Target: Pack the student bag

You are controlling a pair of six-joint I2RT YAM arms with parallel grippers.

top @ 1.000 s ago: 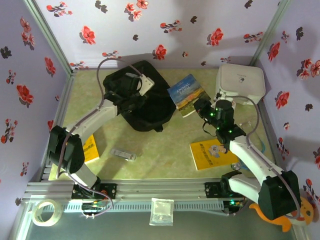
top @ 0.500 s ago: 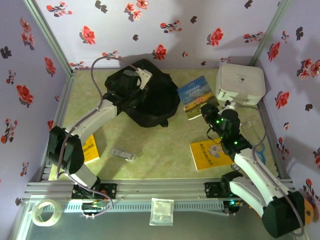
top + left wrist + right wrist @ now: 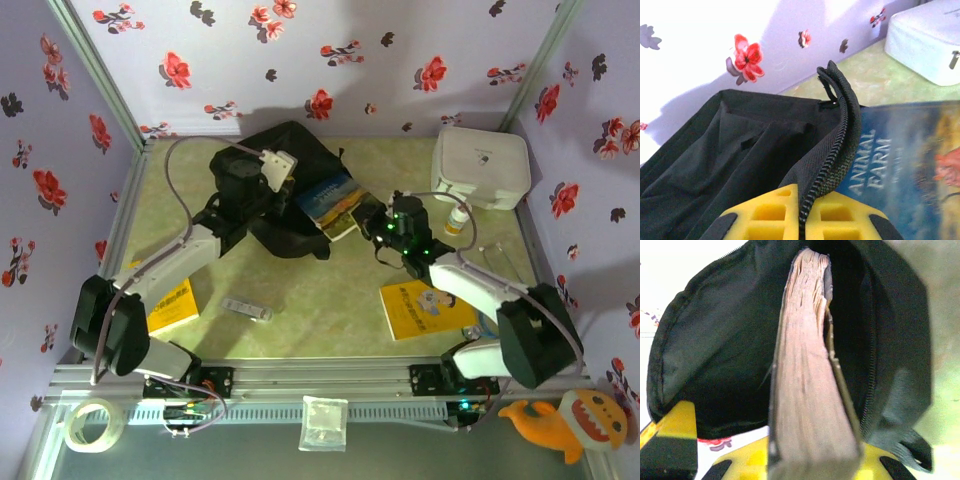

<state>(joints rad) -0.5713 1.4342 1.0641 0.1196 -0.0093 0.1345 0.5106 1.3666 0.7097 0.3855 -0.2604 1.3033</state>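
Observation:
The student bag (image 3: 270,215), a black soft backpack, lies at the back left of the table with its mouth facing right. My left gripper (image 3: 287,180) is shut on the zip edge of the bag (image 3: 832,165) and holds the mouth up; its yellow pads (image 3: 765,215) pinch the zip. My right gripper (image 3: 368,215) is shut on a blue "Animal Farm" book (image 3: 333,200), whose far end lies at the bag's mouth. In the right wrist view the book's page edge (image 3: 805,390) points into the dark opening of the bag (image 3: 715,355). The book's cover (image 3: 900,160) lies right beside the zip.
A white hard case (image 3: 480,165) stands at the back right, with a small bottle (image 3: 457,218) in front of it. Yellow books lie at the front right (image 3: 425,310) and front left (image 3: 172,308). A small clear item (image 3: 246,309) lies mid-front. A tape roll (image 3: 90,425) sits off the table.
My right arm swung left, carrying the blue book from beside the white case to the bag's mouth. The left gripper kept its grip, and the bag's edge shifted a little.

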